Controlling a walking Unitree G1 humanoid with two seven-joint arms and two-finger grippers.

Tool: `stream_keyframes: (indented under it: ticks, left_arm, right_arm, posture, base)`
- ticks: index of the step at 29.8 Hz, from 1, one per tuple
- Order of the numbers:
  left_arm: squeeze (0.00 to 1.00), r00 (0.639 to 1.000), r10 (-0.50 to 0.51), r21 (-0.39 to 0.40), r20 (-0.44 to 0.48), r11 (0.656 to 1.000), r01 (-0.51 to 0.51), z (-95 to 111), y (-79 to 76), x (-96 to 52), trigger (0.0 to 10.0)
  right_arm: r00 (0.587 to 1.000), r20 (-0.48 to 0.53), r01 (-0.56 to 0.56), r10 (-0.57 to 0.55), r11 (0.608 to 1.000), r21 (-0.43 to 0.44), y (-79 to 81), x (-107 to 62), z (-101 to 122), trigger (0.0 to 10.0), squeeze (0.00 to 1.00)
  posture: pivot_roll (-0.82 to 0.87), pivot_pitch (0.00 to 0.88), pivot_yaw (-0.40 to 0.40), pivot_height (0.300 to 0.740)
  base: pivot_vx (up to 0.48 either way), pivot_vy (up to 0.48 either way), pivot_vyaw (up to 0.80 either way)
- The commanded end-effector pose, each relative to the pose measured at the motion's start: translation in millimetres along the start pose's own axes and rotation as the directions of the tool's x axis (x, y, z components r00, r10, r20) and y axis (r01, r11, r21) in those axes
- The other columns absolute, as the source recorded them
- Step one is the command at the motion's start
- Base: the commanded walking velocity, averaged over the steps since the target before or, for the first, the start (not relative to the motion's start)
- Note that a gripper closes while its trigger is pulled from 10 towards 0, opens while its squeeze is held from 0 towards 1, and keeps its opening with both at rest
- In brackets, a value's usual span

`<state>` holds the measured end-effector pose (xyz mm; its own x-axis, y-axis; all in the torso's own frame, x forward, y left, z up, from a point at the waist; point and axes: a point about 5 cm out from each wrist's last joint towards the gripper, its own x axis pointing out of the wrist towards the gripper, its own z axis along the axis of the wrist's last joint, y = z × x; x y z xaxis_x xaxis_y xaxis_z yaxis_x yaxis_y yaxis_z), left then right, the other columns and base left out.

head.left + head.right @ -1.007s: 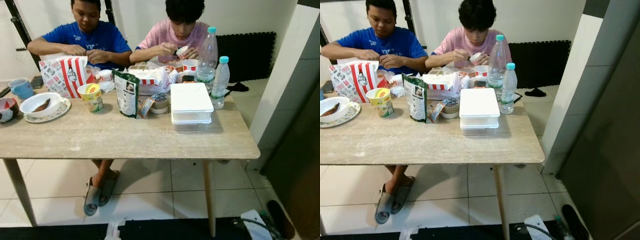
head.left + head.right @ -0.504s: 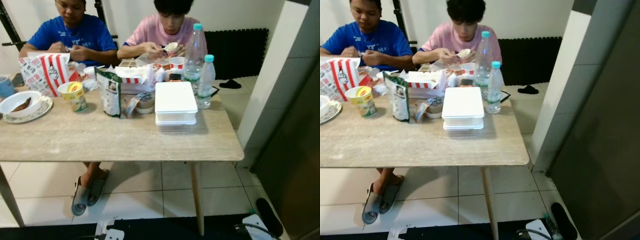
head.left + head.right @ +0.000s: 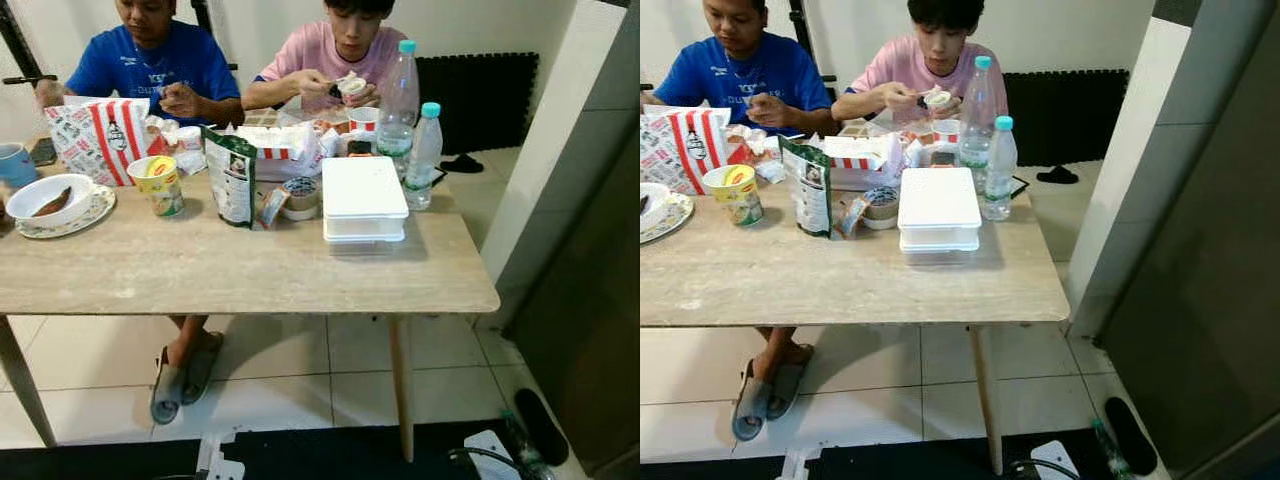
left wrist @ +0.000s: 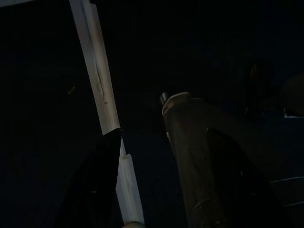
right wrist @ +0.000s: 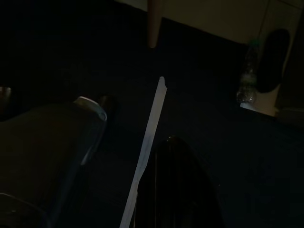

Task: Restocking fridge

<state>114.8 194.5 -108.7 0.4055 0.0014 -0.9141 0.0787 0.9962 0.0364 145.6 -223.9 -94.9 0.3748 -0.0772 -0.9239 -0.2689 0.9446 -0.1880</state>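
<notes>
we see a wooden table (image 3: 250,275) in front of us, going left to right: blue mug (image 3: 15,163) at the far left edge, white bowl (image 3: 45,197) on a plate, red-striped food bag (image 3: 100,135), yellow cup (image 3: 160,185), green pouch (image 3: 233,177) standing upright, roll of tape (image 3: 298,197) just beside it, red-white food box (image 3: 285,150) behind. then stacked white containers (image 3: 363,198) lid on, near the table's right half. just beside them on the right stand two water bottles, tall bottle (image 3: 399,95) and short bottle (image 3: 423,155), both capped and upright.

two persons sit on the far side, person in blue shirt (image 3: 150,70) on the left, person in pink shirt (image 3: 335,55) to the right holding a small cup near the face. slippered feet (image 3: 180,375) under the table on white tile. grey wall or panel (image 3: 590,300) at far right.

left gripper (image 4: 152,190) hangs low in the dark, fingers apart, holding nothing, pale strip on dark floor between them. right gripper (image 5: 123,180) also hangs idle in the dark, fingers look closed, table leg base ahead.
</notes>
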Motion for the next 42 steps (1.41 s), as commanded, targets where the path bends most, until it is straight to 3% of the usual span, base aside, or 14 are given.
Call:
stream_keyframes:
  ticks: [1, 10, 20, 28, 37, 42]
  left_arm:
    - [0.0, 0.999, 0.004, -0.012, -0.035, 1.0, -0.004, -9.6, 3.5, -1.8, 10.0]
    - [0.0, 0.999, -0.02, -0.003, -0.036, 1.0, 0.02, -10.2, -6.1, -0.8, 10.0]
    - [0.0, 1.0, -0.019, -0.005, -0.019, 1.0, 0.019, -7.6, -1.5, -1.2, 10.0]
    - [0.0, 0.999, -0.01, 0.008, -0.034, 1.0, 0.01, -9.4, -0.3, -1.4, 10.0]
    - [0.0, 0.999, -0.013, -0.003, -0.036, 1.0, 0.013, -10.9, -1.6, -1.5, 10.0]
    - [0.0, 0.999, -0.011, -0.007, -0.037, 1.0, 0.011, -11.8, -1.4, -1.7, 10.0]
  right_arm:
    - [1.0, 0.0, -0.002, 0.002, 1.0, -0.002, 0.9, 0.2, 0.7, 10.0, 0.0]
    - [1.0, -0.008, 0.003, -0.003, 1.0, 0.005, -0.8, -0.4, -3.9, 10.0, 0.0]
    - [1.0, -0.021, -0.005, 0.006, 1.0, 0.014, 4.2, -0.3, -9.3, 10.0, 0.0]
    - [1.0, -0.027, -0.001, 0.001, 1.0, 0.025, 4.5, -0.6, -12.8, 10.0, 0.0]
    - [0.991, -0.057, 0.128, -0.12, 0.979, 0.159, -25.4, -5.6, -24.1, 10.0, 0.0]
    - [0.94, -0.11, 0.342, -0.324, 0.907, 0.247, -69.4, -16.5, -31.5, 10.0, 0.0]
  posture:
    - [-0.02, 0.0, 0.003, 0.74]
    - [-0.02, 0.0, 0.002, 0.74]
    - [-0.03, 0.0, 0.007, 0.74]
    - [-0.02, 0.0, 0.013, 0.74]
    - [-0.02, 0.0, 0.012, 0.74]
    - [-0.02, 0.0, 0.009, 0.74]
  base:
    - [0.289, 0.0, 0.0]
    - [0.29, 0.0, 0.0]
    - [0.115, 0.0, 0.0]
    - [0.0, -0.458, 0.0]
    - [0.0, 0.0, 0.0]
    - [0.0, 0.0, 0.0]
